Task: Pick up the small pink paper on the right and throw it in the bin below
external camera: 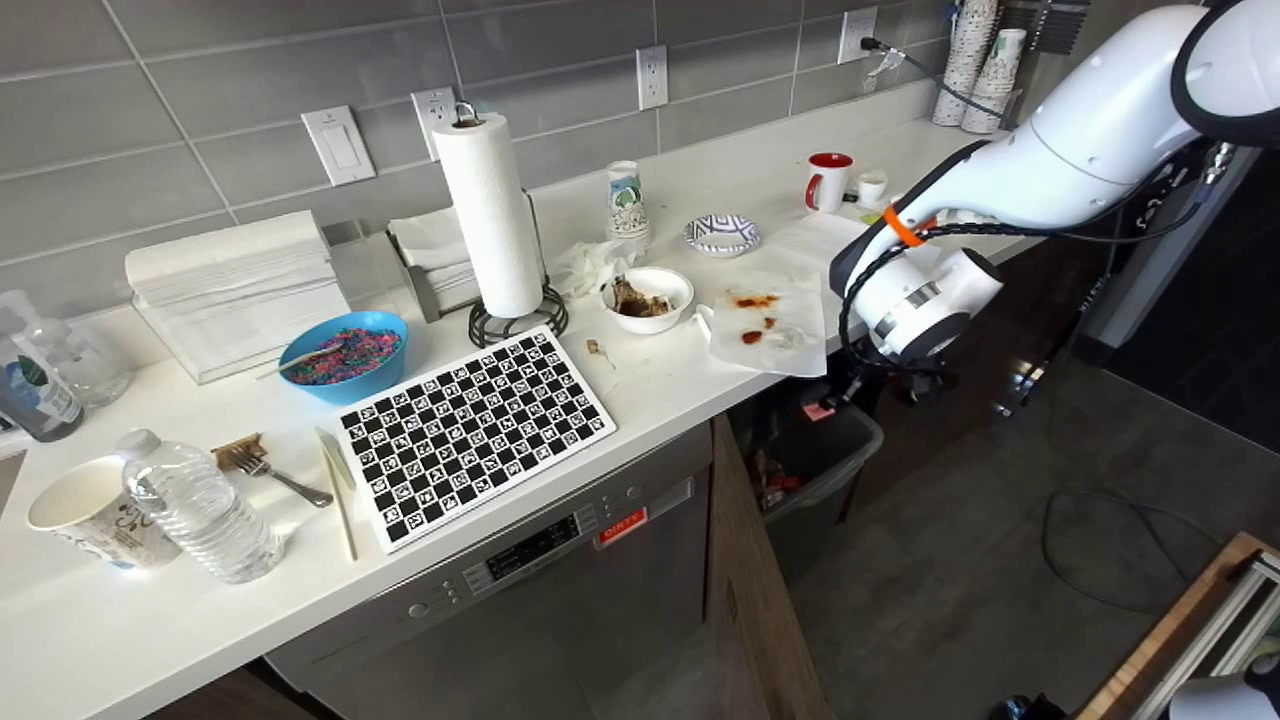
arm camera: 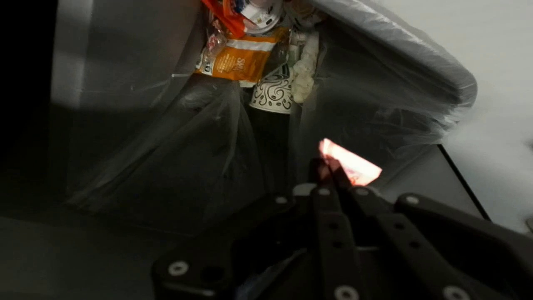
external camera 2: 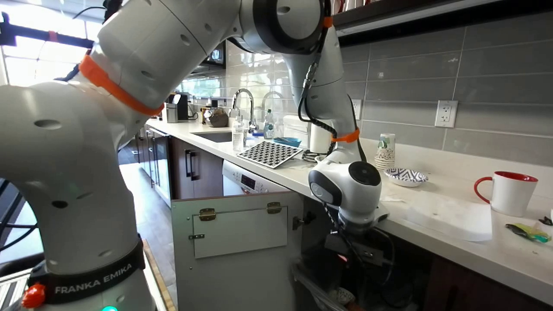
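Note:
The small pink paper [arm camera: 357, 163] is pinched between the fingertips of my gripper [arm camera: 331, 166], brightly lit in the wrist view. It also shows as a pink patch in an exterior view [external camera: 817, 411] and as a small spot in an exterior view [external camera 2: 342, 258]. The gripper is shut on it, below counter level. The dark bin [external camera: 853, 462] with its liner stands below the counter, and the paper is over its opening. In the wrist view the bin's liner [arm camera: 420, 54] spreads around and beyond the fingertips, with an orange wrapper and a patterned cup inside.
An open cabinet door [external camera 2: 242, 263] stands beside the bin. The counter edge [external camera: 690, 425] lies close to the wrist. A stained paper sheet [external camera: 770, 335] overhangs the counter. A red-white mug [external camera 2: 514, 194] and patterned bowl [external camera 2: 406, 177] stand on the counter.

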`<state>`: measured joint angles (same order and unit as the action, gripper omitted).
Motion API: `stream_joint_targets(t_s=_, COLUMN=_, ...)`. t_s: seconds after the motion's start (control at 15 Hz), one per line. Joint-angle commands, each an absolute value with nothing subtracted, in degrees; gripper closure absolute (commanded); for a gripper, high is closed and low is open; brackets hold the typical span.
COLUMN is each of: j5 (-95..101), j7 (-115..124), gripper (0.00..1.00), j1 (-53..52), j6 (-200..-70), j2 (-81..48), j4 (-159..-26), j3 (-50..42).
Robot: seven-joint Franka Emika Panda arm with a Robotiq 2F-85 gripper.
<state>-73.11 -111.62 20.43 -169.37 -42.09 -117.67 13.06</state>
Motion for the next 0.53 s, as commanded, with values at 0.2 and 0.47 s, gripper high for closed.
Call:
stream_joint_targets(t_s=0.2, j5=-81.2, j7=-111.6, gripper=0.99, j1=23.3, j6=-169.6, j2=-51.3, j4=-113.3, j3=14.7)
stream_joint_targets(t_s=0.47, j5=-85.8, j7=-114.5, gripper=0.99, j1=24.7, j6=-170.1, j2=-57.5, j4=-108.8, j3=16.1)
